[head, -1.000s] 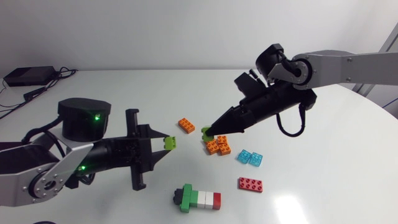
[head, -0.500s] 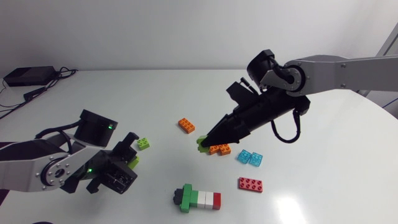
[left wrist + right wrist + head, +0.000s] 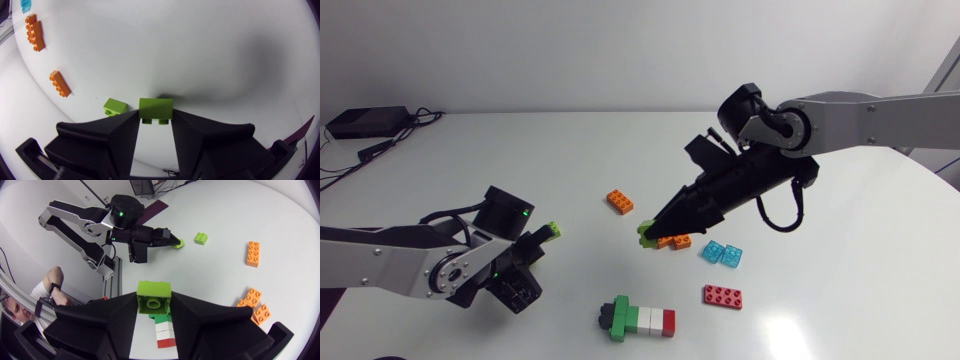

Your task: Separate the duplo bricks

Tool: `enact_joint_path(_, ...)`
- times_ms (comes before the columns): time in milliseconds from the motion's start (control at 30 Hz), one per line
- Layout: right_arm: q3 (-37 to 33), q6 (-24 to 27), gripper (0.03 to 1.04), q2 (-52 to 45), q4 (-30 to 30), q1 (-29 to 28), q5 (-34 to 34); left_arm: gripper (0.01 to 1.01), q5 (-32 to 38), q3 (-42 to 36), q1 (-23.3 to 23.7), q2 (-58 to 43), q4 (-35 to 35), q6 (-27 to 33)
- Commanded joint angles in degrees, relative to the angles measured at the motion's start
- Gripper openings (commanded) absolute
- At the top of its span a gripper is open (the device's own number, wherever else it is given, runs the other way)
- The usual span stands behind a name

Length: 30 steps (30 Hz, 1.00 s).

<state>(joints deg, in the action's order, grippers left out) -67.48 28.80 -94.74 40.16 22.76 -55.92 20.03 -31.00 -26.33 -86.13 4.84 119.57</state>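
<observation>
fingers of left gripper (image 3: 156,116) pinch a green brick (image 3: 156,107) close to the table (image 3: 225,60), just beside a loose green brick (image 3: 115,106). right gripper (image 3: 153,302) clamps a lime brick (image 3: 153,294) from two sides, near the orange pair (image 3: 673,240). recommendation: lower each flat, clear of neighbours, before releasing. head view shows one green piece at the left gripper; wrist views show two.

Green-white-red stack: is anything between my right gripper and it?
Nothing on the table does: the head view shows bare tabletop between the right gripper and the green-white-red stack. But that gripper is shut on a lime brick, which fills the gap between its fingers.
</observation>
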Motion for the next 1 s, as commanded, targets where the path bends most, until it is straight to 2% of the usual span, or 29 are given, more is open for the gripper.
enact_joint_path(0,1.8,1.5,0.22,0.5,0.4,-0.4,-0.2,0.308,0.0,-0.7,-1.1,-2.8,0.3,2.6)
enact_joint_path(33,1.8,1.6,0.22,0.5,0.4,-0.4,-0.2,0.326,0.0,-1.1,-1.5,-3.2,0.5,2.6)
enact_joint_path(200,1.3,1.9,0.22,0.0,0.4,-0.6,-0.2,0.823,-1.0,-3.1,-3.1,-4.1,2.4,0.1)
enact_joint_path(300,0.6,1.8,0.22,-0.4,0.5,-0.4,-0.2,0.956,-1.8,-3.7,-3.0,-5.0,3.0,-1.3)
enact_joint_path(367,0.0,1.8,0.22,-0.8,0.6,-0.3,-0.2,0.972,-2.7,-4.1,-2.8,-5.1,3.1,-2.0)
enact_joint_path(433,-0.5,1.8,0.22,-1.2,0.6,0.1,-0.2,0.972,-6.9,-6.4,-2.5,-3.8,3.7,-5.1)
enact_joint_path(633,-2.0,1.8,0.22,-2.8,0.4,0.2,-1.9,0.972,-25.0,-14.0,-0.5,1.3,5.7,-24.8)
enact_joint_path(767,-3.4,1.5,0.22,-3.6,0.4,0.4,-2.9,0.972,-32.7,-12.7,0.3,4.0,4.2,-34.1)
enact_joint_path(967,-4.9,0.7,0.22,-5.5,-0.1,2.2,-3.9,0.972,-36.8,-6.5,-0.7,6.1,-11.9,-47.9)
